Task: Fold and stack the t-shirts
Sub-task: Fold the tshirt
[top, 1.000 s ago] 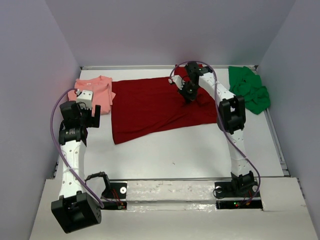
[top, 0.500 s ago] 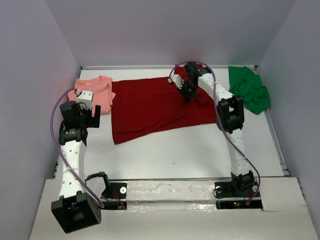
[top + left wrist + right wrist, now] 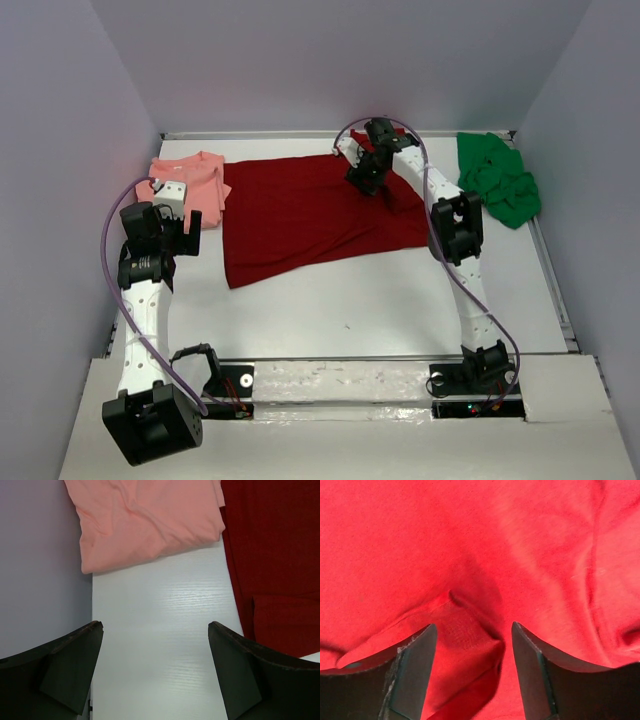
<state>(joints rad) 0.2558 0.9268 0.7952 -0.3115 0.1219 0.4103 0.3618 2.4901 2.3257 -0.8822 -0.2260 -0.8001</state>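
Shirts first: the plain dark red short-sleeved cloth t-shirt [image 3: 300, 215] is spread out mostly flat across the middle and back of the white surface [image 3: 400, 300]. Its near edge runs at a slant and it's a bit rumpled at the back right. The salmon pink cloth t-shirt [image 3: 195, 185] sits folded at the back left, right beside the red one, and from the left wrist view the two look to meet at their far ends. The bright green cloth t-shirt [image 3: 500, 180] is just a crumpled heap in the back right corner, apart from the red one. The right arm [image 3: 455, 225] reaches over the back right part of the red shirt with the right jaws pointing down at it. They're parted partway with nothing pinched between them, and the wrist view shows a small raised fold of red cloth lying under the gap. The left arm [image 3: 145, 270] is over on the left side, with the left jaws spread wide and empty. They hang above the bare strip of surface between the pink shirt and the red shirt's left edge.
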